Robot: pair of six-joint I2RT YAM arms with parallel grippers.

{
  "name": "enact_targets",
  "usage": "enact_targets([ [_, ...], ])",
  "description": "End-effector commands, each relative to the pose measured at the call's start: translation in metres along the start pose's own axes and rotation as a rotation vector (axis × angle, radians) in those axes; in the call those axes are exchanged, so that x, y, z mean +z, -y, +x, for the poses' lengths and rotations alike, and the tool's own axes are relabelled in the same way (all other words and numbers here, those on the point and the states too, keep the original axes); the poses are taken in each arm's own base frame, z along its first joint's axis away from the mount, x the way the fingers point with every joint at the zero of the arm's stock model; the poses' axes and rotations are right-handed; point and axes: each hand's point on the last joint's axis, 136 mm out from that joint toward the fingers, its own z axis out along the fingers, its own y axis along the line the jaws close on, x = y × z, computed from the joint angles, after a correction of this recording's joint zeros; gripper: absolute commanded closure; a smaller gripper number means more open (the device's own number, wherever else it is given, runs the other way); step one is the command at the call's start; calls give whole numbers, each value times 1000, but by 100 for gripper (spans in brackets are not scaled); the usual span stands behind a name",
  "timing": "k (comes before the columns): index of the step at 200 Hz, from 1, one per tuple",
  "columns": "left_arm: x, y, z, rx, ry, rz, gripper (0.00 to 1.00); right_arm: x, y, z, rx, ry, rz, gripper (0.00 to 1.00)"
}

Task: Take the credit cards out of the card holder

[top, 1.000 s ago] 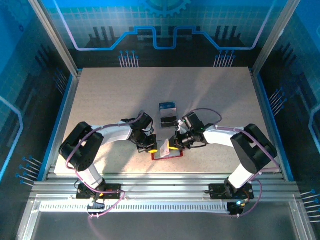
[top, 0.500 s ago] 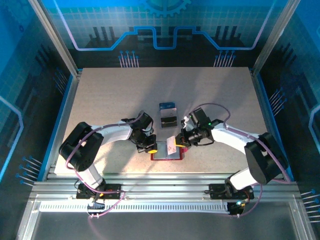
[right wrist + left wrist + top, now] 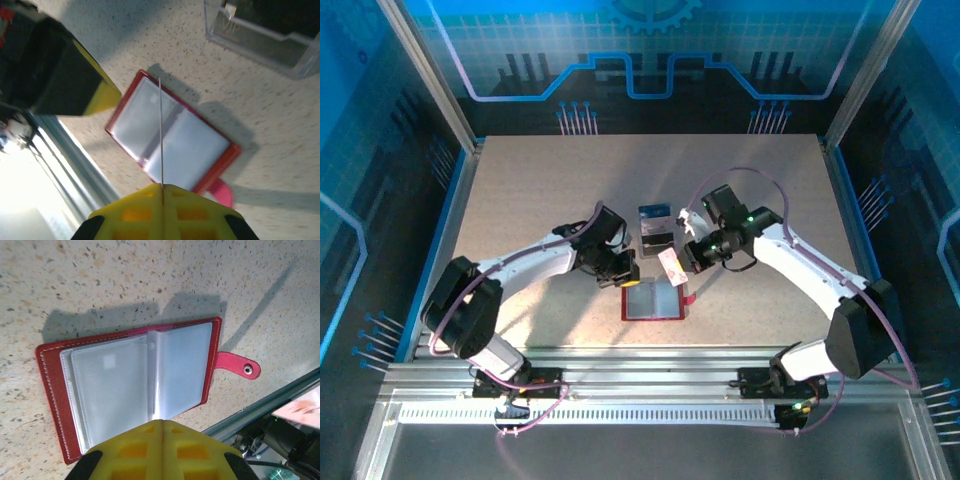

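A: State of the right claw [image 3: 161,189]?
B: Clenched on a pale card [image 3: 160,125], pinched by one long edge and seen edge-on from the wrist; held in the air above the card holder [image 3: 180,150], clear of its pockets.
A: And the left claw [image 3: 162,430]?
B: Clenched on nothing; poised at the holder's far left corner; clear of the red cover.
A: Step in hand, and good practice?
B: Probably transfer of the drawn card to the clear tray [image 3: 255,47]; best done with a firm pinch, the card lifted over the tray wall, laid flat on the stack, let go only once resting; left claw best placed by the holder against sliding.
A: Containers and contents?
B: Card holder lying open on the desk [image 3: 540,190], clasp tab [image 3: 239,365] pointing outward; pale grey pockets apparently empty, though translucent, so not certain; tray just beyond the holder, holding credit cards [image 3: 657,225], one blue with a white band beside a dark one.
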Motion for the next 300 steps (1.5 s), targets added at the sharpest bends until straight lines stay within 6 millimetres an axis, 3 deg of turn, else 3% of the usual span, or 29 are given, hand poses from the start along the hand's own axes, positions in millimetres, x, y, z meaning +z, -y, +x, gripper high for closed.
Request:
enact_targets([
  [1, -8, -15, 3, -6, 19, -59, 97, -6, 11, 15, -282, -135, 71, 100],
  [37, -13, -36, 8, -56, 34, -56, 95, -9, 1, 1, -600, -200, 36, 100],
  [61, -20, -50, 12, -86, 48, -55, 94, -2, 9, -14, -751, -273, 89, 100],
  [176, -57, -97, 29, -208, 127, -57, 93, 40, 53, -106, -1030, -433, 242, 100],
  [221, -57, -102, 32, -228, 121, -55, 93, 56, 65, -118, -1051, -467, 254, 100],
  [300, -55, -105, 29, -238, 111, -57, 93, 80, 73, -116, -1049, -508, 222, 100],
])
